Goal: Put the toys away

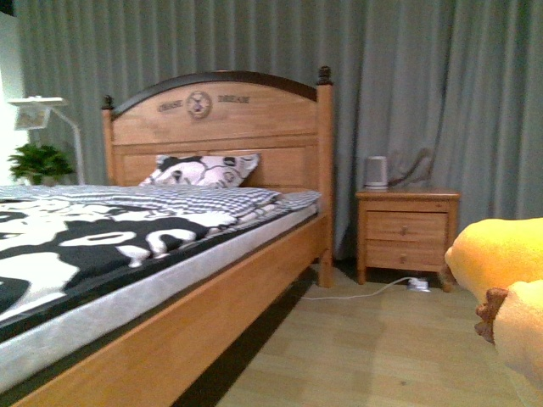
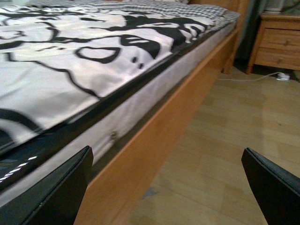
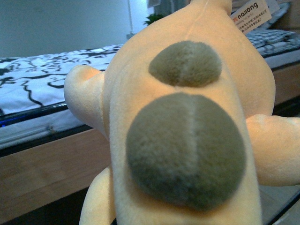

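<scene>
Bed [image 1: 170, 254] fills the left and centre of the front view. Its mattress top is the likely drop surface. Plush toy [image 1: 501, 280] sits at the right edge and crowds the right wrist view. The right gripper's fingers are hidden, so its grip cannot be told. Left gripper [image 2: 166, 151] is spread wide and empty, beside the bed rail [image 2: 154, 140]. Judgement: lift the plush clear of the rail before lowering.

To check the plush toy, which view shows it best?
Right wrist view: the plush toy fills it, patches and tag visible. Front view shows only a part at the right edge; left wrist view shows none.
</scene>
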